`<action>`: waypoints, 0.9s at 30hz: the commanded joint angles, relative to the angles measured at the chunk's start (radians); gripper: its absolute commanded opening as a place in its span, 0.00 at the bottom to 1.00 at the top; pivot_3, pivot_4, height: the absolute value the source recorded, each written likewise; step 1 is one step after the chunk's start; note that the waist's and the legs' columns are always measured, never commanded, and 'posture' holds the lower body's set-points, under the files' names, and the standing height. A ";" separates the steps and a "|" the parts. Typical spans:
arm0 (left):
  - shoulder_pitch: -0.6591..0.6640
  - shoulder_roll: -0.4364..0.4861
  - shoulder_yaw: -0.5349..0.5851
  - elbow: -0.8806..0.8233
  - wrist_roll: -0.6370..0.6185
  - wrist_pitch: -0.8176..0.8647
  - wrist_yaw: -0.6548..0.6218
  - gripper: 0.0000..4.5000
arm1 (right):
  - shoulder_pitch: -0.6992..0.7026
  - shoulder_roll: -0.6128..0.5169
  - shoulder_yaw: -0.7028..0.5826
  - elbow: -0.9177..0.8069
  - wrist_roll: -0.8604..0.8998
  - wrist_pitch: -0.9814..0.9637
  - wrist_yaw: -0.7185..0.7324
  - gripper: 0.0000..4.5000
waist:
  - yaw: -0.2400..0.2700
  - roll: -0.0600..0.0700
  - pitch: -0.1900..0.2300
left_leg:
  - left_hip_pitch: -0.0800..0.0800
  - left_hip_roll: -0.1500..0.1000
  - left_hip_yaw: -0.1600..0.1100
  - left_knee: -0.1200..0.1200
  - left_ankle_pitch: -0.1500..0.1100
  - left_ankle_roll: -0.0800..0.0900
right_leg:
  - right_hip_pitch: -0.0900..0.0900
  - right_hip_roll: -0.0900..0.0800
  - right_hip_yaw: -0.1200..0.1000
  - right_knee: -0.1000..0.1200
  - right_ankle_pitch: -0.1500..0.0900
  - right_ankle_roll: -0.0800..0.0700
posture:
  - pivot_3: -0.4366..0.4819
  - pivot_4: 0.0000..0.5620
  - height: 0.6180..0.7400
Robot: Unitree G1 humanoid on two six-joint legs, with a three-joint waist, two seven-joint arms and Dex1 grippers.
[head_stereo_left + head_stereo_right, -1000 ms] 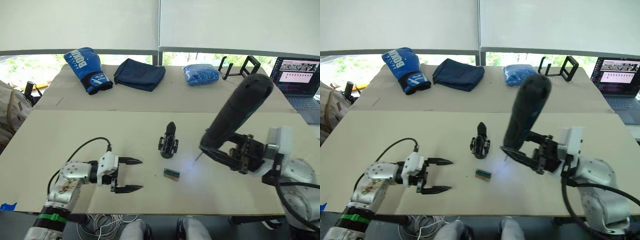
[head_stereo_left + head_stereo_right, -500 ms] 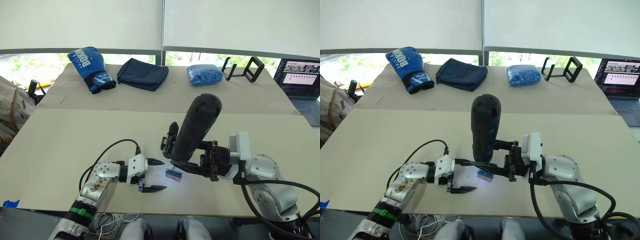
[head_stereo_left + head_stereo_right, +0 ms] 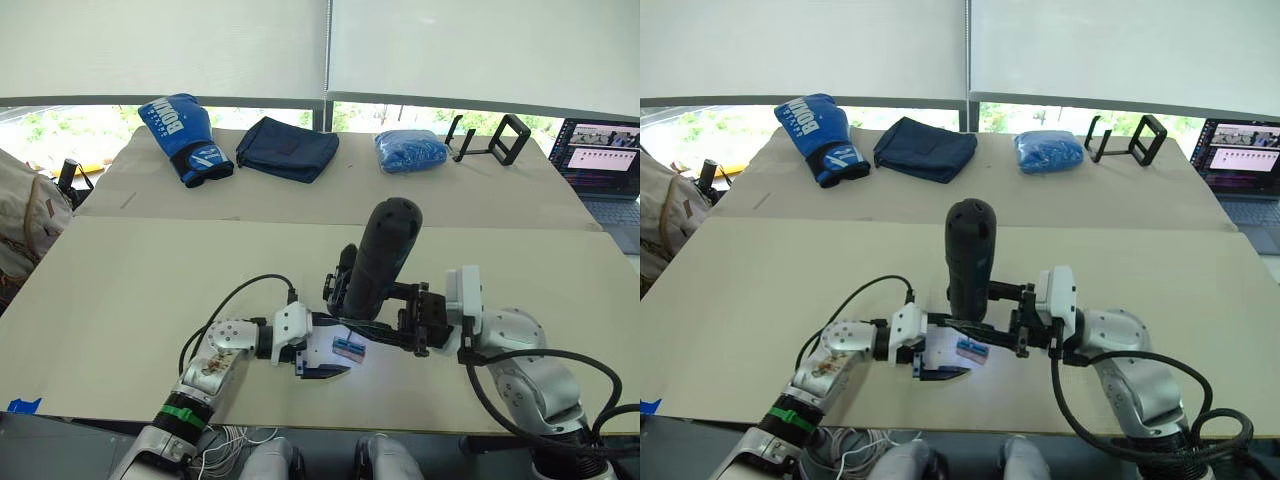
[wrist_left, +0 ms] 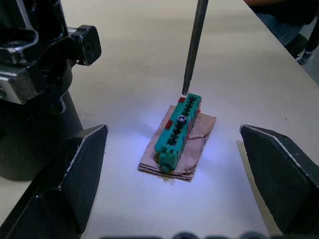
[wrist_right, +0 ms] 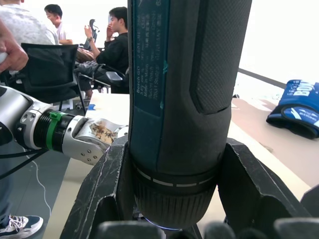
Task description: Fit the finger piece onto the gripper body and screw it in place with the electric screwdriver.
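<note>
One electric screwdriver (image 3: 378, 262), one gripper body (image 3: 338, 285), one green block (image 4: 178, 130), one boxing glove (image 3: 181, 137).

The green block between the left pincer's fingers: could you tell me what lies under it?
A brown cardboard-like pad lies under the green block, its edges showing; its middle is covered.

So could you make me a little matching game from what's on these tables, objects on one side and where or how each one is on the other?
Things:
1. electric screwdriver
2. green block
3. boxing glove
4. laptop

Places or states:
A. on the far table, at its left end
B. clamped upright in the right gripper
C. open, at the far right edge
D. lying between the left gripper fingers, lit from above

Pairs: 1-B, 2-D, 3-A, 4-C
</note>
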State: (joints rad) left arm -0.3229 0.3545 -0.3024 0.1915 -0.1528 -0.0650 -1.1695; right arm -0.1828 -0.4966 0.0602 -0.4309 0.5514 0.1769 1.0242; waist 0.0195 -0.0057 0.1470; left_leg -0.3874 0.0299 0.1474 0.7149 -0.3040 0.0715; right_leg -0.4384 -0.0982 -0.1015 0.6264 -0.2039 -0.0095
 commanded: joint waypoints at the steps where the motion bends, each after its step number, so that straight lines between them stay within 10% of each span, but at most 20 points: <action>1: 0.009 -0.013 -0.048 0.020 0.026 0.000 -0.001 0.99 | -0.008 0.003 -0.022 -0.028 0.008 -0.052 0.006 0.44 | 0.000 0.000 0.000 | 0.000 0.000 0.000 0.000 0.000 0.000 | 0.000 0.000 0.000 0.000 0.000 0.000 | 0.48 0.27 1.00; 27: 0.007 -0.018 -0.084 0.017 0.051 0.035 0.012 0.99 | -0.010 0.021 0.015 0.011 -0.045 -0.079 0.018 0.44 | 0.005 0.000 0.000 | 0.002 0.000 0.000 0.000 0.000 0.000 | 0.002 -0.001 0.000 0.000 0.000 0.000 | 0.48 0.27 1.00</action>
State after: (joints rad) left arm -0.3394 0.3443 -0.3393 0.1871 -0.1252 -0.0552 -1.1600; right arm -0.1761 -0.4832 0.0874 -0.3883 0.4918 0.1385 1.0446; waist 0.0244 -0.0056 0.1469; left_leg -0.3856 0.0296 0.1472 0.7149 -0.3043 0.0720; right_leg -0.4365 -0.0988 -0.1014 0.6263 -0.2040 -0.0093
